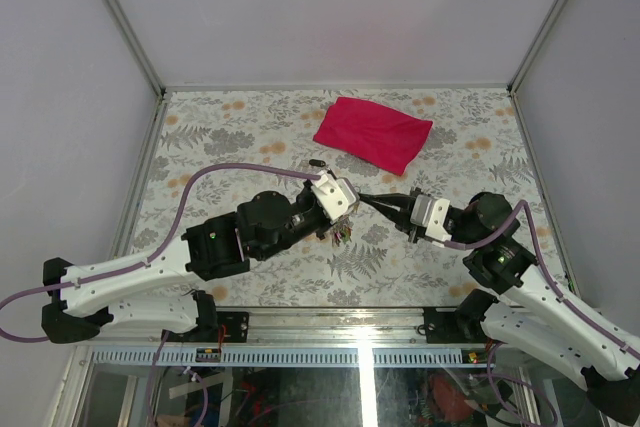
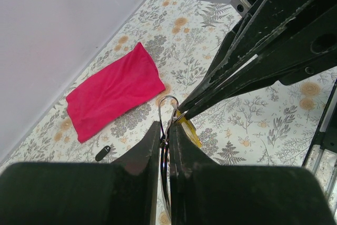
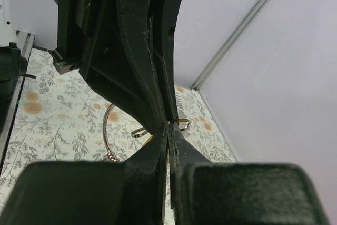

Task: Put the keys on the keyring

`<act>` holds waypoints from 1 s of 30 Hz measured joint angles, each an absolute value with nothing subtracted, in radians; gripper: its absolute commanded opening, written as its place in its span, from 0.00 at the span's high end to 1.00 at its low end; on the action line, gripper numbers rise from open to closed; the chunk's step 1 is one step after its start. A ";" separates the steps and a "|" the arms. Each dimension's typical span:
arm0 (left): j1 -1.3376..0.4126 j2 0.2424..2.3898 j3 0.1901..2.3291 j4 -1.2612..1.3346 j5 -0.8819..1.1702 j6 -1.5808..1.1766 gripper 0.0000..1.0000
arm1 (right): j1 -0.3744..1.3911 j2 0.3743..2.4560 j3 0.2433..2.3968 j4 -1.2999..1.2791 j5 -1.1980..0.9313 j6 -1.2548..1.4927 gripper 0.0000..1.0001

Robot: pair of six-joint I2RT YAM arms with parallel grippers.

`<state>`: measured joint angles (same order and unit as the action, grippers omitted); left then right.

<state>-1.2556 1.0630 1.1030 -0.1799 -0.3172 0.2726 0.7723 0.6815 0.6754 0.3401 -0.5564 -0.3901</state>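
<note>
Left gripper [image 2: 166, 127] clamped on keyring [image 2: 168, 97], frame centre – likely steadies ring for threading. Right gripper [image 2: 181, 113] pinched shut at ring's loop; yellow key [image 2: 190, 133] just below – grip on it unclear.

The keyring [image 2: 167, 97], a thin silver wire loop, is up off the table, pinched edge-on in the left gripper [image 2: 166, 126], with a bunch of coloured little keys [image 1: 343, 233] dangling under it. A yellow-headed key [image 2: 189, 131] sits right against the ring, at the tips of the closed right gripper [image 3: 168, 130]
</note>
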 measured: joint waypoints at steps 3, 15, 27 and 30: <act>-1.256 1.063 1.103 -0.177 -0.317 0.269 1.00 | 0.775 0.682 0.674 0.348 -0.546 -0.394 1.00; -1.255 1.063 1.103 -0.173 -0.314 0.266 1.00 | 0.783 0.682 0.662 0.352 -0.510 -0.418 1.00; -1.253 1.070 1.111 -0.165 -0.314 0.266 1.00 | 0.791 0.683 0.650 0.384 -0.482 -0.418 1.00; -1.250 1.073 1.116 -0.163 -0.313 0.266 1.00 | 0.792 0.682 0.649 0.393 -0.475 -0.418 1.00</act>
<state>-1.2503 1.0729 1.1164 -0.1627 -0.3134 0.2661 0.7918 0.6823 0.6495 0.3935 -0.4751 -0.4179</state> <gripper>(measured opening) 0.068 0.009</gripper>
